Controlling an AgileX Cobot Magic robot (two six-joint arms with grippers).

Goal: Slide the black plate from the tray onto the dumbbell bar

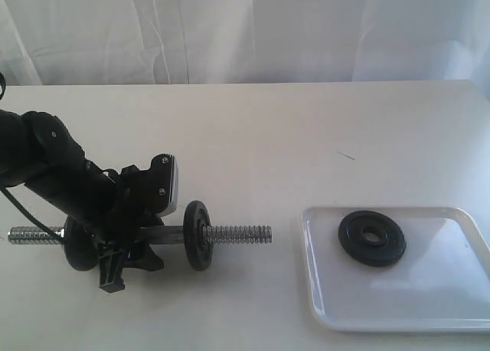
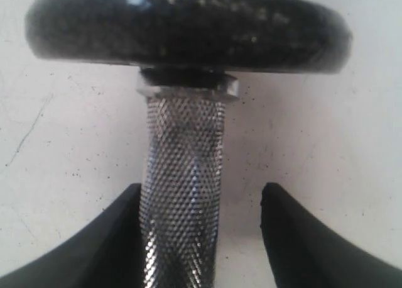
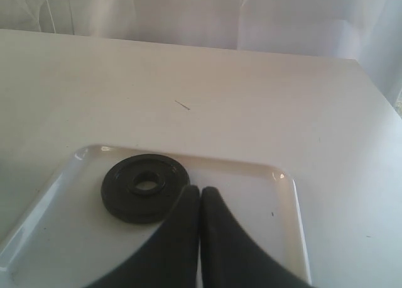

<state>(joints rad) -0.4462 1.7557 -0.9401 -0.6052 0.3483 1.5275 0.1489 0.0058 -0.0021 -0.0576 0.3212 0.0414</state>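
Right gripper [image 3: 200, 188] seen only in right wrist view: fingers pressed together, empty, tips well above black plate [image 3: 146, 188], not touching it. Plate lies flat in tray [image 3: 286, 200], well apart from dumbbell bar [image 1: 237, 233]. Bar's middle hidden behind left arm in exterior view. Left wrist view shows left gripper [image 2: 202, 187] straddling knurled middle, released, gap beside one finger. Mounted disc [image 2: 188, 27] partly cut off by frame.

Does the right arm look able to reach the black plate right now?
Probably yes: the black plate lies flat, alone in the tray, nothing over it, with the right pincer facing it. The jaws are shut and must open first.
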